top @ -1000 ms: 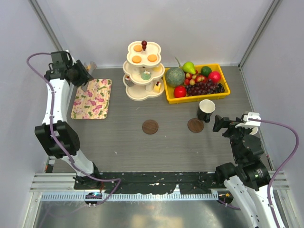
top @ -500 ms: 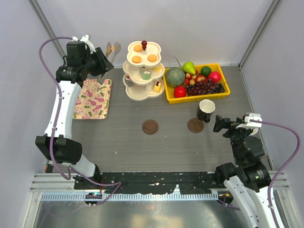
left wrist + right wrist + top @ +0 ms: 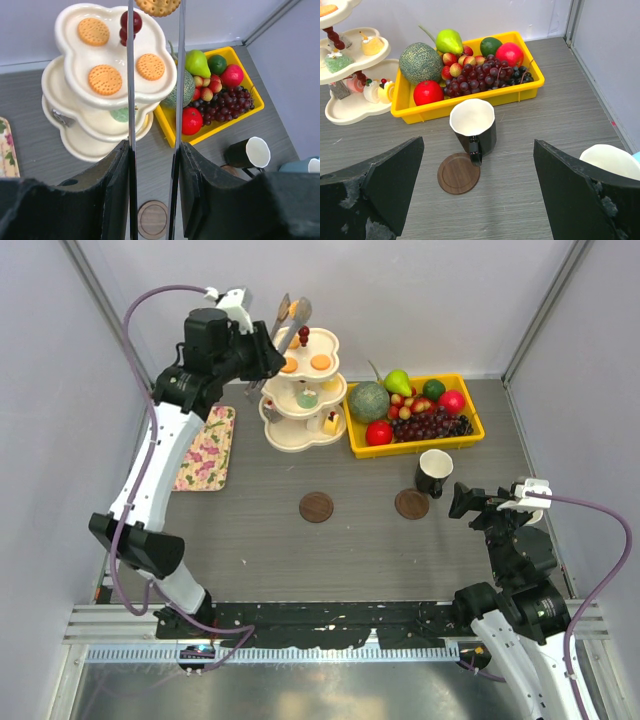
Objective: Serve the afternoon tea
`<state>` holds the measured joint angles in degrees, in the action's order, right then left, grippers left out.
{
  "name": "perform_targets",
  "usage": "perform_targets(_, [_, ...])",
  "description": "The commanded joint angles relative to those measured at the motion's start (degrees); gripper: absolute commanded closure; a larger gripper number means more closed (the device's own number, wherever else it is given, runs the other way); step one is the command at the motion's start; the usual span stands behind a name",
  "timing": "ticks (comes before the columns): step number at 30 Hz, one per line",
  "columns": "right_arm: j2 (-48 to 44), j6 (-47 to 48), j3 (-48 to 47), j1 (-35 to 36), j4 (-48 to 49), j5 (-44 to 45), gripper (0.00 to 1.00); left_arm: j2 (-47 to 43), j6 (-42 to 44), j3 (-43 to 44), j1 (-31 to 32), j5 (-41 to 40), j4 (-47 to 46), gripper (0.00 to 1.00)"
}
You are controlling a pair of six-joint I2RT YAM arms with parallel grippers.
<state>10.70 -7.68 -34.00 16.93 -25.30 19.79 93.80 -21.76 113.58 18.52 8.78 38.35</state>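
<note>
A cream three-tier stand (image 3: 297, 432) holds the sweets. Round orange biscuits (image 3: 105, 79) lie on the top tier, a pale green piece (image 3: 338, 64) on the middle one, and a yellow cake wedge (image 3: 330, 424) on the lowest. My left gripper (image 3: 155, 150) is shut on metal tongs (image 3: 131, 100), held above the stand. A round orange biscuit shape (image 3: 157, 6) sits between the tongs' tips. My right gripper (image 3: 463, 501) is open and empty, right of the black mug (image 3: 472, 125). The white-and-blue mug (image 3: 612, 160) stands by my right finger.
A yellow tray (image 3: 470, 435) of fruit stands right of the stand. The flowered tray (image 3: 205, 450) lies at the left. Two wooden coasters (image 3: 316, 507) (image 3: 411, 504) lie mid-table, the right one touching the black mug. Walls close in behind and at both sides.
My left arm has swung right from over the flowered tray to the stand, carrying the tongs. The right arm and the mugs have not moved.
</note>
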Motion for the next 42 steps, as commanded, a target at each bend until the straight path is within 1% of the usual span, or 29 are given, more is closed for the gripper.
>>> perform_targets(1, [-0.42,0.21,-0.37,0.21,2.01,0.69,0.02,4.1,5.23,5.77,2.83,-3.23,-3.9,0.67])
perform_targets(4, [-0.5,0.3,-0.37,0.12,1.92,0.77,0.02,7.53,8.21,8.75,4.94,-5.25,-2.67,0.67])
perform_targets(8, [-0.59,0.39,-0.28,0.12,1.92,0.95,0.02,11.57,12.87,12.54,7.49,-11.31,-0.47,0.66])
perform_targets(11, [-0.33,0.39,-0.28,0.21,1.83,1.04,0.02,14.56,14.9,15.09,8.19,-14.04,1.29,0.66])
perform_targets(22, [-0.33,0.47,-0.28,0.3,1.83,1.13,0.02,19.31,21.49,15.27,10.3,-21.95,3.75,0.65])
perform_targets(25, [-0.24,0.39,-0.28,0.21,1.83,1.04,0.02,19.93,21.49,15.01,10.48,-22.84,3.66,0.62])
perform_targets(31, [-0.24,0.39,-0.28,0.21,1.74,1.13,0.02,20.02,21.49,14.3,10.66,-23.54,3.05,0.5])
perform_targets(35, [-0.24,0.39,-0.28,0.3,1.75,1.13,0.02,19.32,21.49,13.51,10.83,-23.54,2.0,0.45])
perform_targets(40, [-0.24,0.39,-0.28,0.21,1.74,1.13,0.02,18.61,21.49,13.34,10.92,-23.45,1.55,0.45])
perform_targets(42, [-0.42,0.47,-0.28,0.21,1.74,1.13,0.02,18.09,21.23,13.25,10.92,-23.02,1.47,0.48])
